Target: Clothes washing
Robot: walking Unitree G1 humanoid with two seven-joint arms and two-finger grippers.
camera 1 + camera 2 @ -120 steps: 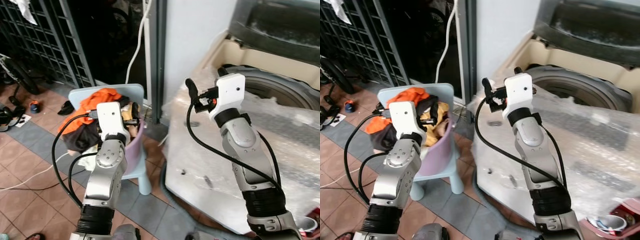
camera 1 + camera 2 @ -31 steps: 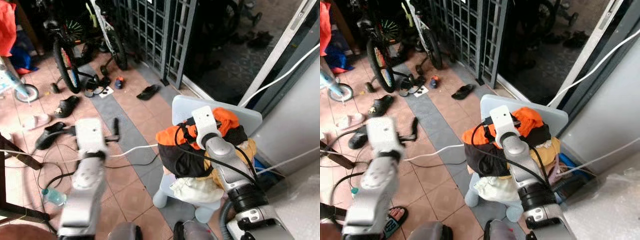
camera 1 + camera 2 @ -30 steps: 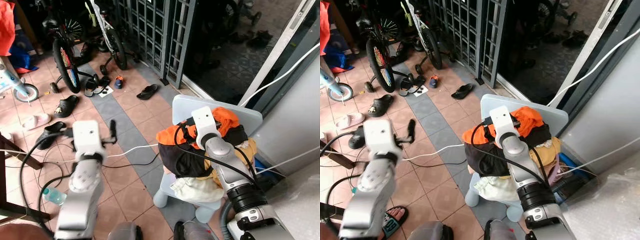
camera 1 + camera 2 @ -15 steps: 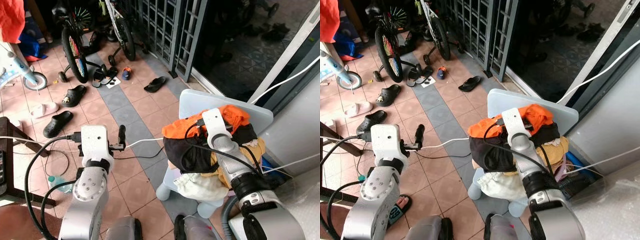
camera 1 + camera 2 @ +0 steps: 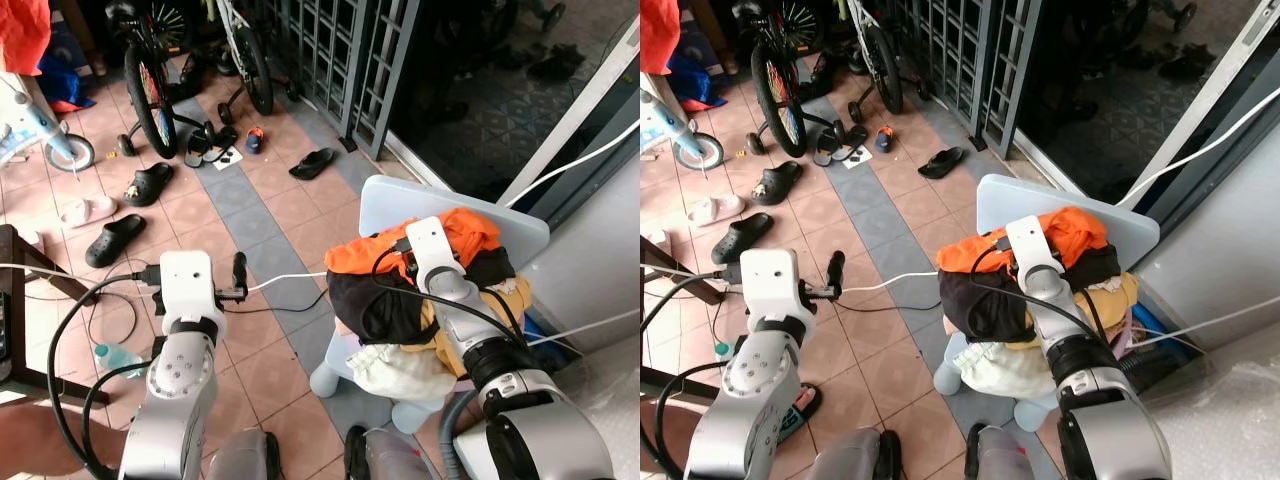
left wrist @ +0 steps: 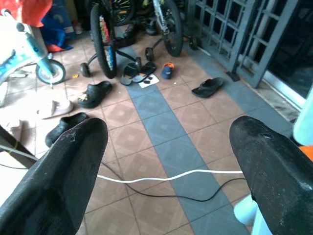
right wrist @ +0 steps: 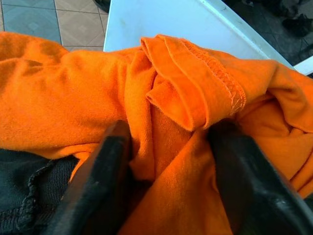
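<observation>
The right gripper (image 7: 168,161) is being pressed down into the orange garment (image 7: 73,93) on the pale blue chair (image 5: 400,200), fingers still apart around a loose fold. The left gripper (image 6: 166,171) is being held out level over the tiled floor (image 6: 161,127) beside that chair, fingers spread apart.

No text, label, brand, number or sign can be read anywhere in these views. The small white card (image 5: 227,158) lying on the tiled floor (image 5: 262,225) beside the sandals carries dark marks, but they are too small and blurred to make out.
</observation>
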